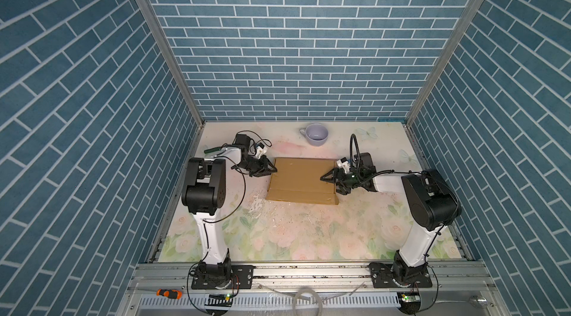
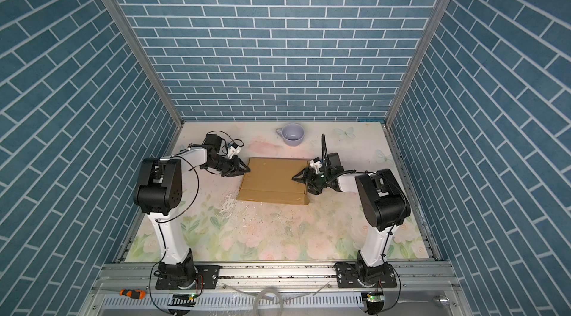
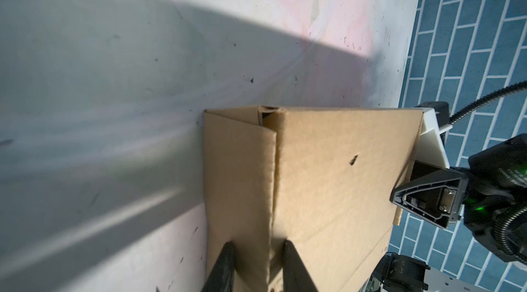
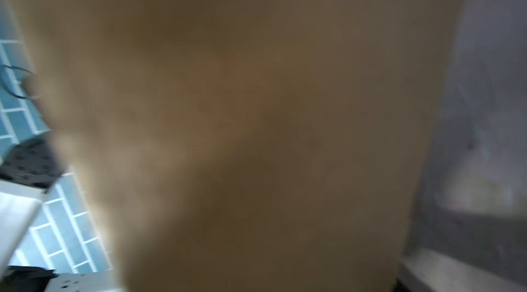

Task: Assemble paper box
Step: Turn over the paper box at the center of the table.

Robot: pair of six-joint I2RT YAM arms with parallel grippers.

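Observation:
The paper box [image 1: 301,180] [image 2: 273,183] is a shallow brown cardboard box lying flat mid-table, with a fold line along its near side. My left gripper [image 1: 274,170] [image 2: 248,170] is at the box's left edge. In the left wrist view, the left gripper [image 3: 258,243] has cardboard filling the gap between its fingers [image 3: 225,265]. My right gripper [image 1: 330,185] [image 2: 302,185] straddles the box's right wall, jaws wide apart, one finger over the top face [image 3: 422,202]. The right wrist view shows mostly blurred cardboard [image 4: 256,133], so its jaws are hidden there.
A pale lilac cup [image 1: 315,134] [image 2: 292,134] stands behind the box near the back wall. Blue brick-pattern walls close in three sides. An orange-handled screwdriver [image 1: 168,293] and a loop of clear tubing [image 1: 309,297] lie on the front rail.

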